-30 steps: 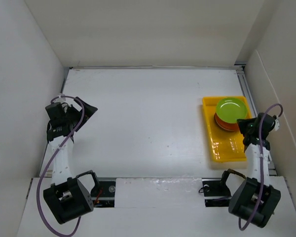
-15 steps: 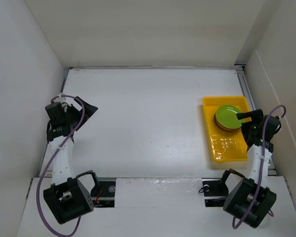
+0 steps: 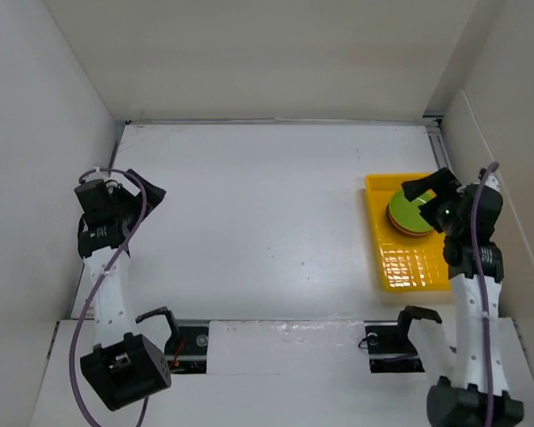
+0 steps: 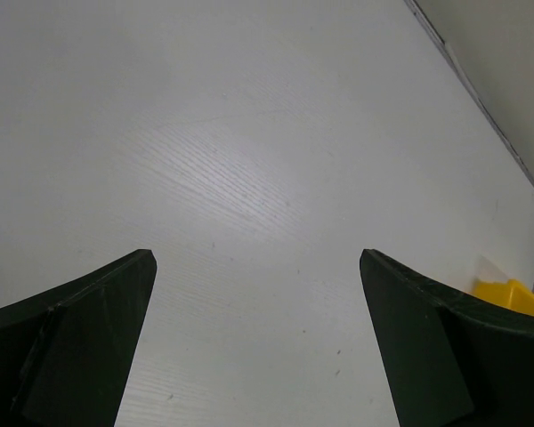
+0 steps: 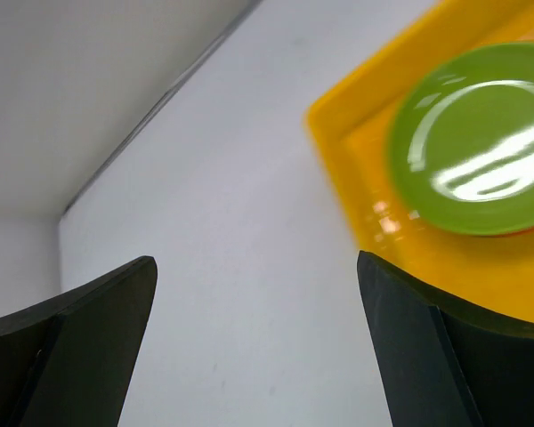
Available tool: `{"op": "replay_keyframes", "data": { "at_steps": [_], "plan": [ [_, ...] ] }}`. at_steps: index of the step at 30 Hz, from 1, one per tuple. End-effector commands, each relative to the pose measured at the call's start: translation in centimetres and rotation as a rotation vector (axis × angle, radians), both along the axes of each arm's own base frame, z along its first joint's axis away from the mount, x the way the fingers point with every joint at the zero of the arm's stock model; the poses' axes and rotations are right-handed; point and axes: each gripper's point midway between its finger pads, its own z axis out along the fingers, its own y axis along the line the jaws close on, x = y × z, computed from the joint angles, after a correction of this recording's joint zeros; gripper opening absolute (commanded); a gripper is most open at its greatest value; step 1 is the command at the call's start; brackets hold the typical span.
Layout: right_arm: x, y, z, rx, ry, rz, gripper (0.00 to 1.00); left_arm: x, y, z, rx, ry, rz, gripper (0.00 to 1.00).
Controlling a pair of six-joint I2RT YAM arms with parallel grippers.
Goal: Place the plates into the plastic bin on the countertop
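Note:
The yellow plastic bin sits at the right of the white countertop. In its far half lies a stack of plates, a lime green plate on top of an orange one; any lower plates are hidden. My right gripper hovers open over the stack's right side, holding nothing. The right wrist view shows the green plate flat in the bin, off to the right of the gripper. At the left, my left gripper is open and empty above bare countertop.
White walls enclose the countertop on the left, back and right. A rail runs along the right side just beyond the bin. A corner of the bin shows at the right edge of the left wrist view.
The right gripper went from shut to open, leaving the green plate on the stack in the bin, and that arm then rose. The left arm shifted slightly left.

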Motion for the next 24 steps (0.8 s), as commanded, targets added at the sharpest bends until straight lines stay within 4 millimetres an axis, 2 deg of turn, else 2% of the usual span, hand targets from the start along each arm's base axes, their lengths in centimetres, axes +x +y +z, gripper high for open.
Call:
{"op": "replay_keyframes", "data": {
  "at_steps": [1,2,3,4,5,6,7,9,10,11,13,14,15,18,19,21,24],
  "plan": [
    [-2.7,3.0,5.1,-0.142,-0.075,0.081,1.0,-1.2,1.5,6.4,0.135,-0.125,0.081,1.0],
    [-3.4,3.5,5.9,-0.164,-0.087,0.094,1.0,-1.5,1.4,8.6,0.142,-0.17,0.088,1.0],
    [-4.7,5.1,7.0,-0.167,-0.097,0.156,1.0,-2.4,1.2,10.4,0.161,-0.215,0.098,1.0],
    [-5.9,5.3,7.8,-0.181,-0.118,0.172,1.0,-3.3,0.8,11.1,0.161,-0.214,0.098,1.0],
    [-6.8,5.5,8.3,-0.203,-0.125,0.193,1.0,-4.2,0.2,14.0,0.179,-0.273,0.078,1.0],
    [-8.0,5.7,8.0,-0.222,-0.103,0.219,1.0,-5.0,-0.3,15.1,0.184,-0.299,0.071,1.0],
    [-8.9,5.4,8.8,-0.228,-0.123,0.212,1.0,-6.6,-0.9,16.1,0.193,-0.326,0.072,1.0],
    [-11.1,5.3,9.8,-0.244,-0.171,0.232,1.0,-8.6,-2.1,17.5,0.202,-0.385,0.05,1.0],
    [-12.3,4.6,9.9,-0.251,-0.162,0.212,1.0,-10.7,-2.9,19.0,0.219,-0.467,0.056,1.0],
    [-13.3,4.1,10.1,-0.265,-0.177,0.199,1.0,-12.0,-3.6,19.1,0.211,-0.487,0.05,1.0],
    [-14.8,4.7,9.8,-0.256,-0.192,0.265,1.0,-13.9,-4.4,18.8,0.215,-0.525,0.053,1.0],
    [-15.4,4.5,9.9,-0.257,-0.197,0.267,1.0,-15.8,-4.9,18.9,0.233,-0.562,0.067,1.0],
    [-16.1,4.2,9.8,-0.248,-0.209,0.261,1.0,-16.3,-4.7,18.4,0.219,-0.557,0.095,1.0],
    [-17.8,4.2,10.2,-0.209,-0.244,0.289,1.0,-16.6,-4.8,15.5,0.186,-0.52,0.103,1.0],
    [-18.2,4.4,10.1,-0.205,-0.248,0.311,1.0,-16.0,-4.7,13.3,0.157,-0.467,0.107,1.0],
    [-19.4,4.2,10.4,-0.194,-0.286,0.316,1.0,-16.1,-4.8,11.9,0.151,-0.457,0.098,1.0],
    [-20.0,3.9,9.9,-0.196,-0.276,0.318,1.0,-15.7,-4.1,9.4,0.131,-0.407,0.135,1.0]
  ]
}}
